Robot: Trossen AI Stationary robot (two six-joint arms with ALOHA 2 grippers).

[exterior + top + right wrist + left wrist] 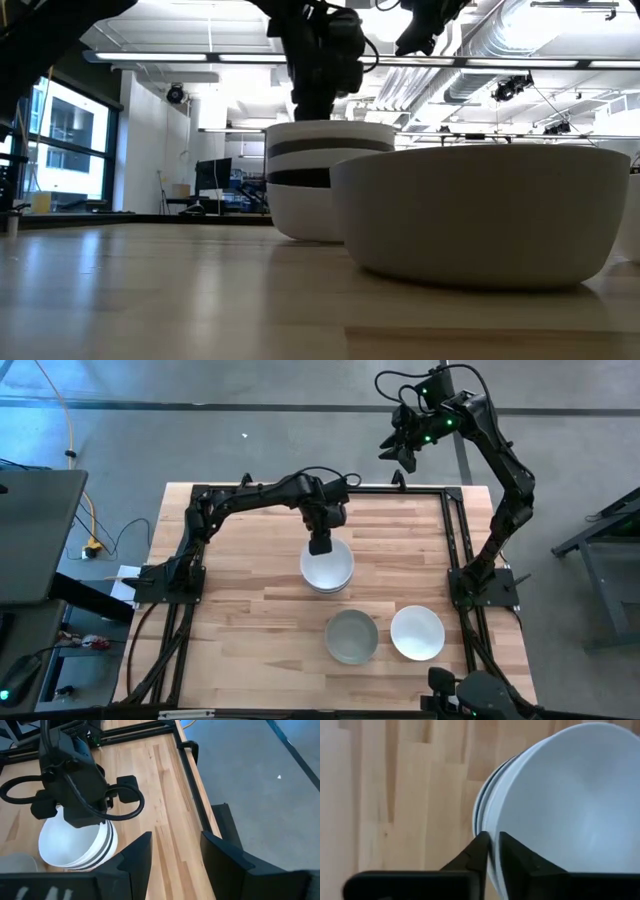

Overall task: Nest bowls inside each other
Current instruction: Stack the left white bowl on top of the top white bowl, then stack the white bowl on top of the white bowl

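Observation:
A stack of nested bowls (327,570) stands on its base at mid-table. In the low view the stack (320,190) shows white walls with a grey and a black band between them. My left gripper (320,546) is above the stack's far rim, shut on the top white bowl (570,795). A single grey bowl (352,637) and a single white bowl (417,632) stand apart on the table nearer the near edge. My right gripper (400,455) hangs open and high beyond the table's far edge, holding nothing. My left gripper (493,852) pinches the top white bowl's rim (492,837) on the bowl's far side, one finger (520,865) inside the bowl and the other finger (477,855) outside it. The fingers come from above, pointing down. The bowl sits in the stack, mouth up.
The black frame rails (455,520) run along the table's far, left and right sides. The grey bowl (480,210) fills the foreground of the low view. Bare wood lies left of the stack (240,600). The right arm's base (480,585) stands at the right edge.

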